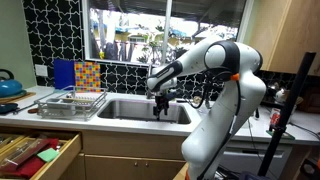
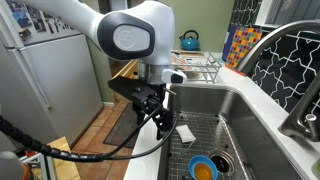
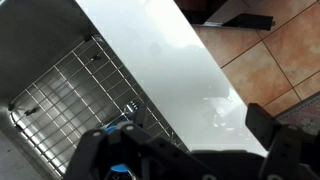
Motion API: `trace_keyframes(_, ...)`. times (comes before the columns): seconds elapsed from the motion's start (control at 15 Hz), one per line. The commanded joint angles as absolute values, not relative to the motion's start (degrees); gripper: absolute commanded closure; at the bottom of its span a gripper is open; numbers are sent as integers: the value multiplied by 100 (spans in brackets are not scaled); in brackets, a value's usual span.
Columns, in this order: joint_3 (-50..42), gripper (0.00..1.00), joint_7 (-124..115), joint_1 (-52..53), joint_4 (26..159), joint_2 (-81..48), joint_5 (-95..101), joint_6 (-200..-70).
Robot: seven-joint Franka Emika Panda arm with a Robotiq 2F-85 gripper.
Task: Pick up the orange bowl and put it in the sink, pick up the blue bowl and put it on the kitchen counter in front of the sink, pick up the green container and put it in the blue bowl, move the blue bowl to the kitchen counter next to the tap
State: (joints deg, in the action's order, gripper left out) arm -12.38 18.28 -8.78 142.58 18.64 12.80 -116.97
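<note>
The steel sink (image 2: 235,120) has a wire grid on its floor. On that grid the blue bowl (image 2: 192,163) shows as a blue rim around the orange bowl (image 2: 204,172), which sits inside it. My gripper (image 2: 160,118) hangs open and empty over the pale kitchen counter (image 3: 170,60) strip in front of the sink, above and beside the bowls. In the wrist view my gripper (image 3: 180,138) frames the counter strip, with the sink (image 3: 45,50) to the left. The chrome tap (image 2: 300,112) stands at the sink's far side. The green container is out of view.
A blue kettle (image 1: 8,86) and a dish rack (image 1: 70,100) stand on the counter beside the sink (image 1: 135,108). A drawer (image 1: 35,152) hangs open below. Brown floor tiles (image 3: 270,50) lie past the counter's front edge. A fridge (image 2: 40,80) stands across the floor.
</note>
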Motion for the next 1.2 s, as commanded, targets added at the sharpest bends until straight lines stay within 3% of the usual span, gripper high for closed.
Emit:
trace_keyframes(0.0,-1220,0,1833,-894,14249,1861,1272,-11680)
trace_keyframes(0.53,-1297,0,426,-1099,13266,48,885,-12909)
trace_keyframes(1.13,-1338,0,572,-1509,11833,-1983,238,-13041)
